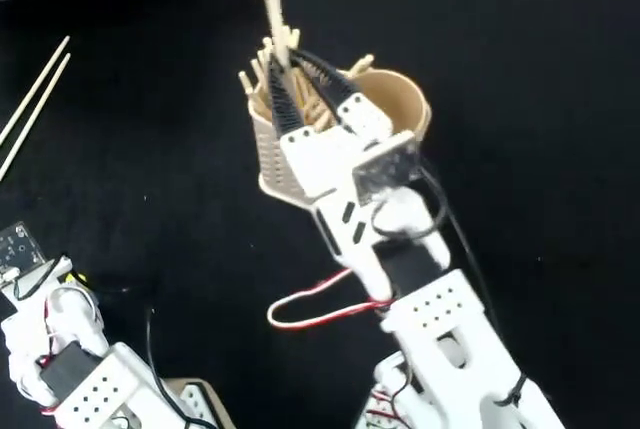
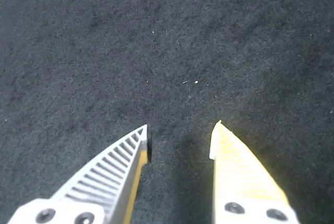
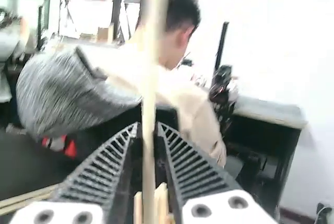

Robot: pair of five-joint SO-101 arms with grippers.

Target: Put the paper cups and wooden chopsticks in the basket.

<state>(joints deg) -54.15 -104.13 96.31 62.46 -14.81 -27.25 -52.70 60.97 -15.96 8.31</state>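
Even light w/ soft shadows.

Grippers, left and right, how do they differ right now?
The left gripper is open and empty; the right gripper is shut on a chopstick that stands upright. The left one is white and yellow; the right one is black. The left one is over the bare black table; the right one is at the basket. Both are ribbed and taper to a tip.
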